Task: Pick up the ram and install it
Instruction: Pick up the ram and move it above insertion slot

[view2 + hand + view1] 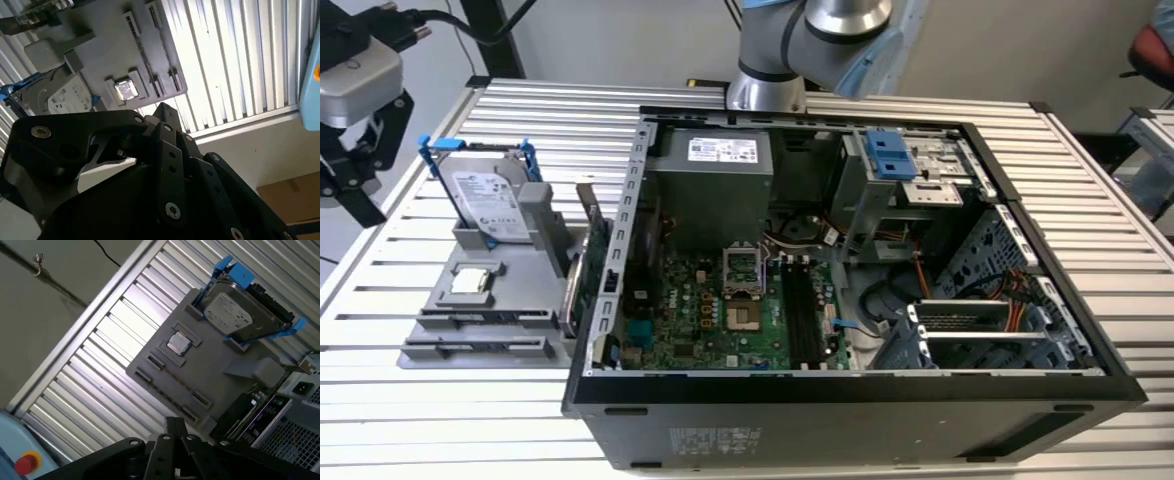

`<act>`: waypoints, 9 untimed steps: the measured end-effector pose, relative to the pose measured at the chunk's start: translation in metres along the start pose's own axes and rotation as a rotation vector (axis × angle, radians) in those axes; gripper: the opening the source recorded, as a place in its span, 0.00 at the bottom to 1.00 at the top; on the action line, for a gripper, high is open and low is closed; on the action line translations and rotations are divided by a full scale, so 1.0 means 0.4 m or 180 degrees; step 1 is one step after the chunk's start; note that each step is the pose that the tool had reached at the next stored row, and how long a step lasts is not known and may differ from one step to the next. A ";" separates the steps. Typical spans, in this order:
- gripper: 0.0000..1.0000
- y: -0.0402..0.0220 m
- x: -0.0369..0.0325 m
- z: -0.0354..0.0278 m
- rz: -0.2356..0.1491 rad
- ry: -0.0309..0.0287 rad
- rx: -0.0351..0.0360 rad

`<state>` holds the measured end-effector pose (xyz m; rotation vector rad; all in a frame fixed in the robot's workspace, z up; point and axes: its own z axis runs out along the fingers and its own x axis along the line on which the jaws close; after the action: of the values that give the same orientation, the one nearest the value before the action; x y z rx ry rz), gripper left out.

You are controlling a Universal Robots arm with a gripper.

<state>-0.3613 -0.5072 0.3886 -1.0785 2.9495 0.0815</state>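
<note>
Ribbed aluminium slats form the counter (1101, 180), pale and shiny under the light. At the exterior view's far left the black end effector (360, 205) hangs above the slats, partly cut off by the frame edge. In both wrist views its fingertips (172, 422) come together in one point with nothing between them.

Next comes a flat grey moulded fixture (520, 290). At its back a silver hard drive (494, 200) leans in a blue plastic frame. A small square metal-topped chip (471, 280) sits in a recess at its middle.

The ram (172, 381) lies in the long clip-ended slots at the fixture's front edge. It is seen edge-on as a thin dark strip, and its chips are hard to make out. It is well apart from the end effector, which hangs off to the exterior view's left of the fixture and touches nothing.

Just beside the fixture stands an upright green expansion card (587, 270) with a metal bracket.

Beyond it lies the open black steel case (854, 420), showing a green motherboard (707, 310), long black slots (803, 310), a grey box-shaped power supply (714, 185) and a blue bracket (894, 155). Behind the case rises the silver arm (787, 40), cut off at the top.
</note>
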 end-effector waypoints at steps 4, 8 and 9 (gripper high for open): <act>0.00 -0.001 -0.001 0.000 -0.0195 0.0010 -0.0003; 0.00 -0.001 -0.001 0.000 -0.0397 0.0020 -0.0007; 0.00 -0.001 -0.001 0.000 -0.0449 0.0022 -0.0008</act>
<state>-0.3608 -0.5072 0.3886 -1.2853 2.8695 0.0813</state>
